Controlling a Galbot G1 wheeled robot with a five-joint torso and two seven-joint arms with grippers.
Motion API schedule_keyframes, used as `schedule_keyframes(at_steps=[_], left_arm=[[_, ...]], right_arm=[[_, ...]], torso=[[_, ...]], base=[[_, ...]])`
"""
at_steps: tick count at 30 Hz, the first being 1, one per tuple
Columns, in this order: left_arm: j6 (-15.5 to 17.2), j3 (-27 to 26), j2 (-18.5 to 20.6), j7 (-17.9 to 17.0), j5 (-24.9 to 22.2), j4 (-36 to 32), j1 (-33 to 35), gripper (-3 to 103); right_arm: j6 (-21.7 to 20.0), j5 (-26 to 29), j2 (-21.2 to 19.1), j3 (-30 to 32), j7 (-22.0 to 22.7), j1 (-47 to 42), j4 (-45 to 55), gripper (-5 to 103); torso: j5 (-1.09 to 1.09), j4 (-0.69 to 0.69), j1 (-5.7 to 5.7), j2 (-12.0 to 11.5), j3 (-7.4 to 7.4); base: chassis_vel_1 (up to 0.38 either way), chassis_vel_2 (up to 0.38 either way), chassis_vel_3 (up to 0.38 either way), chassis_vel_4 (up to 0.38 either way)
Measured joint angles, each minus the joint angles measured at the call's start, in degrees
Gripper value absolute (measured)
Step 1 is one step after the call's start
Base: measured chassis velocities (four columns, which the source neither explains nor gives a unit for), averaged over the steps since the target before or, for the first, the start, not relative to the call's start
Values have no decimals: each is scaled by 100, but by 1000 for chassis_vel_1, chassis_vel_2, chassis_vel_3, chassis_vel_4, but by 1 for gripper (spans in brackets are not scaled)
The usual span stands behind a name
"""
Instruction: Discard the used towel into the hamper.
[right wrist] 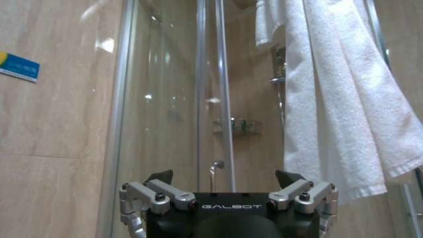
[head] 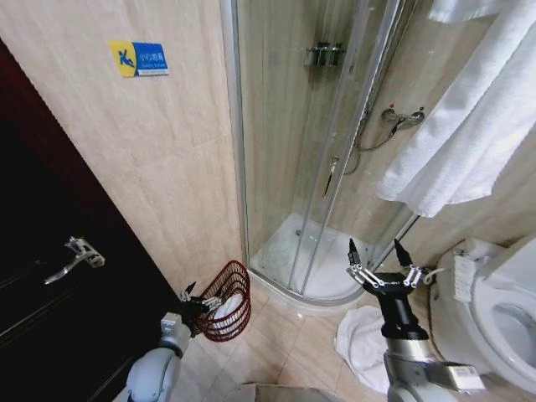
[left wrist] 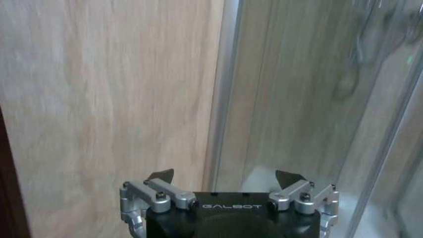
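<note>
The hamper (head: 235, 287), a round red-brown wire basket, stands on the floor by the corner of the shower, with something white (head: 227, 309) inside it. A crumpled white towel (head: 358, 337) lies on the floor tiles beside the toilet. My left gripper (head: 194, 300) sits low, right next to the hamper's rim, open and empty; in the left wrist view this gripper (left wrist: 225, 176) faces the wall and the shower frame. My right gripper (head: 381, 255) is raised above the floor towel, open and empty; seen from the right wrist, it (right wrist: 225, 176) faces the glass.
A glass shower enclosure (head: 301, 151) fills the middle. A large white towel (head: 473, 117) hangs at the upper right. The toilet (head: 502, 322) stands at the right. A dark door (head: 42, 318) with a metal handle (head: 79, 254) is at the left.
</note>
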Motion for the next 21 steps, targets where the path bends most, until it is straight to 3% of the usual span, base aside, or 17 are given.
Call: schedule_keyframes(at_steps=[9, 21], left_arm=[[-197, 72, -241, -289, -324, -1038, 29, 99], [-172, 211, -242, -240, -222, -1924, 332, 98]], right_arm=[[-87, -112, 17, -35, 114, 120, 0, 100], [-153, -152, 1, -37, 126, 140, -2, 100]], torso=[[0, 0, 0, 0, 0], [1, 0, 0, 0, 0]], base=[[0, 0, 0, 0], [0, 0, 0, 0]])
